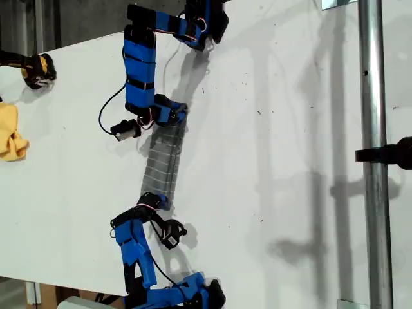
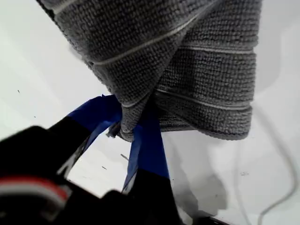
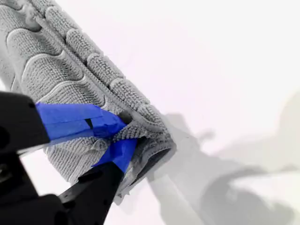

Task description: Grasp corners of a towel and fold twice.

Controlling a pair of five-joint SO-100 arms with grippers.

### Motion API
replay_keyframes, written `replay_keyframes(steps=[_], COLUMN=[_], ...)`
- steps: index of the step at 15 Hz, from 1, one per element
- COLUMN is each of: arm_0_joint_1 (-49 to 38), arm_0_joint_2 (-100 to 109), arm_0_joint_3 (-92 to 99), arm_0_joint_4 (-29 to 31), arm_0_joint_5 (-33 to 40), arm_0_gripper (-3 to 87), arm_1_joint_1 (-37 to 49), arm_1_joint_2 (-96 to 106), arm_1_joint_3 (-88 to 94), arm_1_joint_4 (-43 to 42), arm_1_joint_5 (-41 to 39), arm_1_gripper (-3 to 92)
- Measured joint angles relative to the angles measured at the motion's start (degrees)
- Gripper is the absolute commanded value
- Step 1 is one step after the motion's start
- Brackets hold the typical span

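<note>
The grey striped towel point(image 1: 163, 159) lies as a narrow folded strip on the white table point(image 1: 270, 129), stretched between two blue arms. One arm's gripper point(image 1: 175, 114) holds its far end and the other arm's gripper point(image 1: 158, 201) its near end; the wrist views do not show which arm is which. In the first wrist view my first gripper point(image 2: 129, 131) is shut on a bunched corner of the towel point(image 2: 187, 61), which spreads out beyond the jaws. In the second wrist view my second gripper point(image 3: 123, 133) is shut on the layered end of the towel point(image 3: 61, 70).
A yellow cloth point(image 1: 11, 132) and a black-and-yellow object point(image 1: 35, 67) sit at the exterior view's left. A metal pole point(image 1: 373, 96) with a black clamp point(image 1: 386, 154) runs down the exterior view's right. A black cable point(image 1: 106, 109) loops beside the upper arm.
</note>
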Motion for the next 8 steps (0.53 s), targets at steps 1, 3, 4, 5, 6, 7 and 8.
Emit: replay_keyframes(steps=[1, 3, 4, 5, 6, 7, 8], arm_0_joint_1=[0.0, 0.1, 0.3, 0.2, 0.7, 1.3, 1.8], arm_0_joint_2=[-0.2, -0.2, -0.1, 1.0, 3.4, 7.4, 11.6], arm_0_joint_3=[-1.2, -3.9, -5.1, -6.1, -6.2, -6.3, -6.4], arm_0_joint_4=[1.2, 5.3, 8.7, 11.7, 14.0, 16.1, 17.8], arm_0_joint_5=[0.2, -0.4, -1.5, -1.5, -2.7, -2.9, -4.0], arm_0_gripper=[5.1, 20.3, 21.6, 23.3, 25.8, 25.6, 25.1], arm_1_joint_1=[0.2, 0.4, 0.9, 0.9, 0.7, 0.7, 0.7], arm_1_joint_2=[-0.2, 0.1, 1.7, 4.7, 8.3, 12.4, 16.3], arm_1_joint_3=[-0.6, -1.8, -2.0, -2.6, -4.5, -6.1, -7.0], arm_1_joint_4=[0.7, 4.3, 6.7, 9.8, 13.7, 17.4, 20.3], arm_1_joint_5=[0.0, 0.0, 0.2, 0.5, 0.9, 1.4, 2.2], arm_1_gripper=[17.7, 27.4, 30.3, 31.2, 32.3, 32.3, 32.3])
